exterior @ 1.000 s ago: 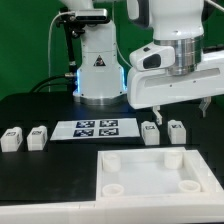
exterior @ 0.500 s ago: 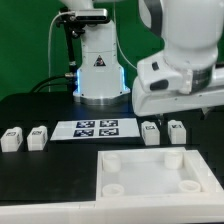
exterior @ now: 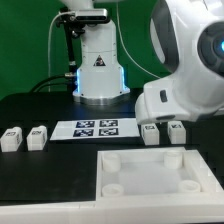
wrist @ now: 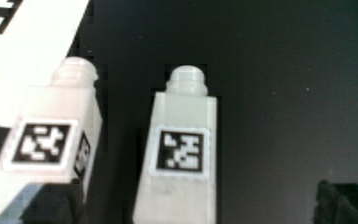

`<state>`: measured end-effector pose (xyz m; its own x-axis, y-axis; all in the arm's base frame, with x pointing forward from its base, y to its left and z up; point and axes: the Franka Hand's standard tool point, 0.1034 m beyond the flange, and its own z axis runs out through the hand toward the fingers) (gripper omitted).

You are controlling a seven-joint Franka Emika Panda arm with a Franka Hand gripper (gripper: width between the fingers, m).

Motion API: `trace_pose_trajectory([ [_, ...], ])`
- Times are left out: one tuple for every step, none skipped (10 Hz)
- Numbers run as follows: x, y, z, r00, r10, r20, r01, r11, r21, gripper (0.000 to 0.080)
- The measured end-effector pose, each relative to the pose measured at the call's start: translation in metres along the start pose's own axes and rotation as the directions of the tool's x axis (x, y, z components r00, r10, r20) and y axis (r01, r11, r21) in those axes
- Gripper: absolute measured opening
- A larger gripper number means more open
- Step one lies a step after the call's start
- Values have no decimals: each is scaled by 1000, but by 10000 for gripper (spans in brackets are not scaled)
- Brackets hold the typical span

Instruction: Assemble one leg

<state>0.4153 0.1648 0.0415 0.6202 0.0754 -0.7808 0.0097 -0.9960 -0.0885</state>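
Two legs (exterior: 11, 138) lie on the counter (exterior: 40, 105) at the exterior view's left, then the marker board (exterior: 97, 128), then two more legs (exterior: 151, 133) under the arm (exterior: 190, 70), which leans low over them, hand (wrist: 190, 203) spread wide, holding nothing.

white tagged leg (wrist: 185, 140) lying flat, tag up
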Motion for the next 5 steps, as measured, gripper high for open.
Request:
trace_pose_trajectory([
  [0, -1, 8, 1000, 1, 0, -1, 1000, -4, 649],
  [1, -3, 19, 1000, -1, 5, 1, 1000, -9, 649],
  [2, -4, 29, 1000, -2, 10, 2, 1000, -14, 649],
  [2, -6, 37, 1000, -4, 8, 5, 1000, -19, 649],
  [2, -8, 44, 1000, -9, 6, 9, 1000, -24, 649],
])
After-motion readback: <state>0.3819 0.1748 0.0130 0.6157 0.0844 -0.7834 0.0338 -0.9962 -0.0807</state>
